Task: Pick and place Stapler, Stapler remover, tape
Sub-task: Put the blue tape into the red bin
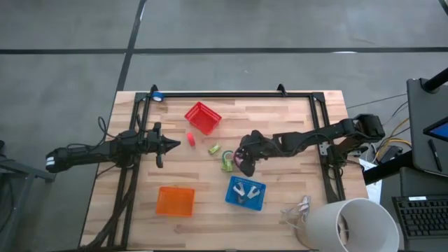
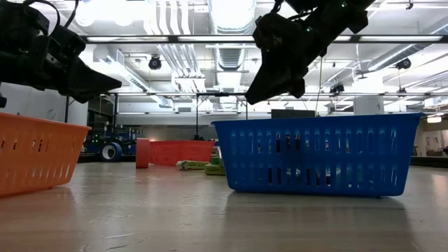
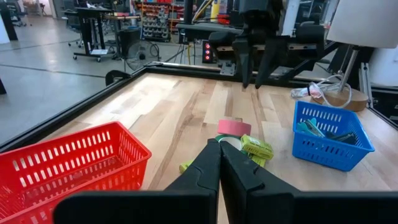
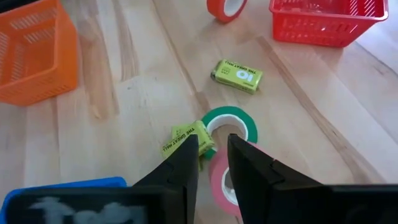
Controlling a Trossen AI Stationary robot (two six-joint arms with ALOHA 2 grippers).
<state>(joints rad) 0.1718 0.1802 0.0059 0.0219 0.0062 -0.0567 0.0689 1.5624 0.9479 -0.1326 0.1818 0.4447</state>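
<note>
The green tape roll (image 4: pixel 231 119) lies flat on the table, and the pink-red roll (image 4: pixel 219 180) leans on its edge (image 3: pixel 234 127). A third, red-orange roll (image 1: pixel 190 138) sits near the red basket (image 1: pixel 203 117). My right gripper (image 4: pixel 213 152) hovers above the green and pink rolls, fingers slightly open and pointing down; the low view shows it well clear of the table (image 2: pixel 280 63). My left gripper (image 1: pixel 173 143) is shut and hangs above the table's left half, pointing toward the rolls. The silvery claw pieces (image 1: pixel 245 190) lie in the blue basket (image 1: pixel 260 203).
Three yellow-green boxes (image 4: pixel 236 74) (image 4: pixel 185 139) lie beside the rolls. The orange basket (image 1: pixel 175 201) stands near the table's near edge. A white lamp (image 1: pixel 350 224) stands at the near right corner. Black frame rails (image 1: pixel 231 94) run along the far and side edges.
</note>
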